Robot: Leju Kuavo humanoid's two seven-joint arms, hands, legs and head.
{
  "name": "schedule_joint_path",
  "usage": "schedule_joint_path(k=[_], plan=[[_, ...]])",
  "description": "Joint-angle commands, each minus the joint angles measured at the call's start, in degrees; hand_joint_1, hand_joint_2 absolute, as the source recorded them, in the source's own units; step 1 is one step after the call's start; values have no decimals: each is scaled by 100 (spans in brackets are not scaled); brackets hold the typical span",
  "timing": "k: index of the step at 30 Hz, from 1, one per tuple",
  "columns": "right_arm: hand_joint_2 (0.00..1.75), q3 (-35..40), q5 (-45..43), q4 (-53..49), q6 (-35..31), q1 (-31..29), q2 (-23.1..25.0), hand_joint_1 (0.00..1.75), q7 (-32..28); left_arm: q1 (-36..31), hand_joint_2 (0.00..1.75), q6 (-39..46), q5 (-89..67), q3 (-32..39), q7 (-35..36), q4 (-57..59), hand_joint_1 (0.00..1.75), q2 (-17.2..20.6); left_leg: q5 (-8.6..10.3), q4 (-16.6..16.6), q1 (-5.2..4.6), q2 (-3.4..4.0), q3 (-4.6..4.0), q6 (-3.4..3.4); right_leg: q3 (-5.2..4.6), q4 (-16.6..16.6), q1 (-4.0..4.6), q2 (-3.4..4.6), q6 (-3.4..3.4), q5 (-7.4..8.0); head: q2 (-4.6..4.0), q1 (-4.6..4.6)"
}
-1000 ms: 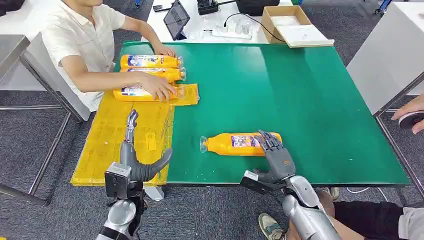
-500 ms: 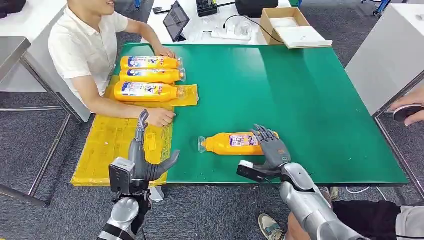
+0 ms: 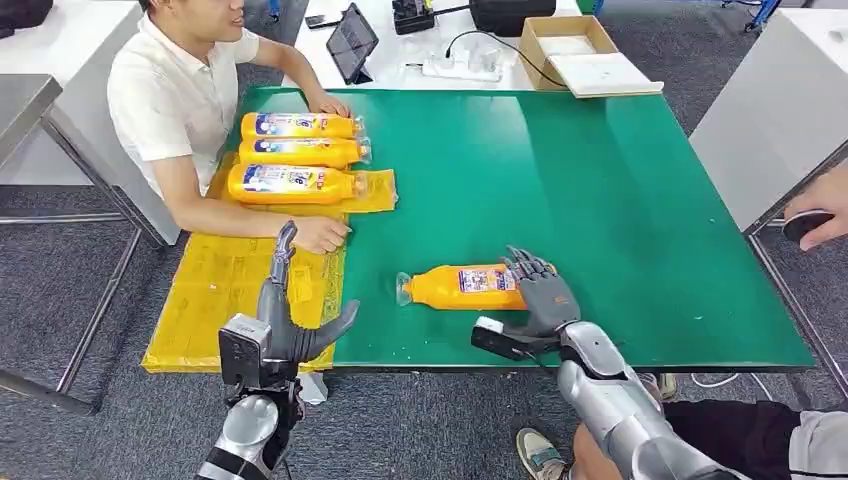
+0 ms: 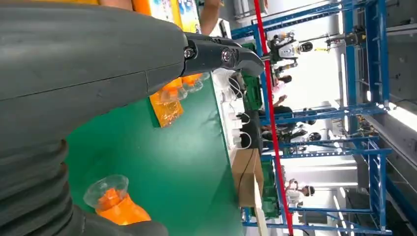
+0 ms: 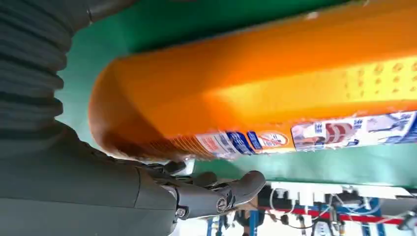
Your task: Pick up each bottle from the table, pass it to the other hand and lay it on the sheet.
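One orange bottle (image 3: 465,286) lies on its side on green table (image 3: 600,200), near front edge, clear cap toward sheet. Right hand (image 3: 540,290) over its base end, fingers draped on top, touching; firm grip not confirmed. Left hand (image 3: 290,320) spread wide, holding nothing, above yellow sheet (image 3: 215,290). Bottle looks full, so heavy-ish; rigid smooth plastic, likely slippery. Best hold: mid-body at label. Three bottles (image 3: 298,153) already on sheet; four total. Person's hand (image 3: 320,235) rests on sheet.

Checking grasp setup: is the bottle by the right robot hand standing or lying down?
Lying down. The bottle rests lengthwise on the green table, clear cap pointing toward the yellow sheet.
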Motion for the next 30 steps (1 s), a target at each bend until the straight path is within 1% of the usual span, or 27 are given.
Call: schedule_joint_path(k=[1,5,6,7,8,9,12,14,15,16,17,18,19,21,25,29,30], plan=[[175,603,406,751,30,-333,-37,0,467,-142,175,-87,53,-7,120,277,0,100,2,-4,4,-6,11,-9,14,-5,5,-11,-10,-1,0,2],[175,631,459,828,76,-356,7,0,591,-118,175,-113,75,28,136,322,0,96,1,-8,7,-3,16,-13,22,-10,9,-9,-16,0,0,0],[175,830,634,1329,1344,-598,-21,0,1118,-154,175,-244,195,77,198,472,0,90,1,-8,5,-3,17,-11,22,-7,7,-8,-13,-1,0,0],[175,782,556,1295,1458,-570,-162,2,1068,-196,175,-287,209,99,115,600,0,92,1,-7,4,-4,16,-9,22,-7,5,-7,-10,0,0,0],[175,713,472,1297,1360,-551,-200,148,956,-218,175,-293,215,113,74,657,0,91,2,-10,5,-5,19,-13,27,-11,7,-11,-15,0,0,0],[175,702,456,1393,1415,-596,-235,175,928,-246,175,-303,218,120,45,730,0,87,4,-11,2,-14,20,-9,28,-10,4,-18,-11,-1,0,2],[175,603,326,1496,1669,-637,-296,175,836,-296,175,-386,262,101,-76,817,0,90,-1,-8,4,-6,39,-11,38,-13,7,-9,-12,1,0,-2],[175,535,273,1464,1506,-592,-295,175,911,-244,175,-204,120,90,-313,670,0,103,8,-12,7,-28,42,-13,43,-23,11,-31,-18,1,0,0],[175,551,292,1476,1519,-590,-293,175,927,-234,175,-164,80,79,-335,633,0,113,5,-7,5,-36,46,-11,29,-17,8,-29,-12,-7,0,2],[175,555,296,1476,1509,-578,-294,175,932,-216,175,-167,80,79,-332,571,0,126,3,-6,8,-40,49,-11,7,-18,10,-24,-12,-8,0,2],[175,555,296,1476,1509,-578,-294,175,932,-216,175,-167,80,79,-332,571,0,126,0,-8,6,-35,51,-8,9,-21,8,-13,-10,-8,0,2],[175,523,268,1507,1592,-567,-314,175,969,-203,175,-174,96,85,-284,540,0,131,4,-14,6,-37,47,-10,13,-26,9,-16,-12,-3,0,0],[175,489,233,1500,1642,-530,-347,175,973,-217,175,-189,113,87,-249,570,0,136,0,-12,5,-37,55,-6,65,-23,7,-14,-8,-7,0,0],[175,422,157,1499,1629,-438,-403,175,888,-257,175,-188,137,113,-222,653,0,141,1,-12,7,-47,63,-7,79,-25,10,-25,-9,-9,0,0],[175,287,-21,1477,1636,-319,-381,175,622,-306,175,-210,179,144,-222,732,0,146,3,-13,8,-59,67,-7,83,-31,11,-39,-10,-9,0,0],[175,270,-44,1467,1623,-309,-372,175,584,-306,175,-214,181,142,-222,729,0,149,1,-9,7,-54,66,-5,83,-29,10,-34,-8,-9,0,0],[175,-161,-607,1258,980,-196,-112,175,-252,-217,175,-214,229,174,-212,558,0,161,4,-15,9,-54,66,-8,85,-36,12,-36,-11,-6,0,0]])
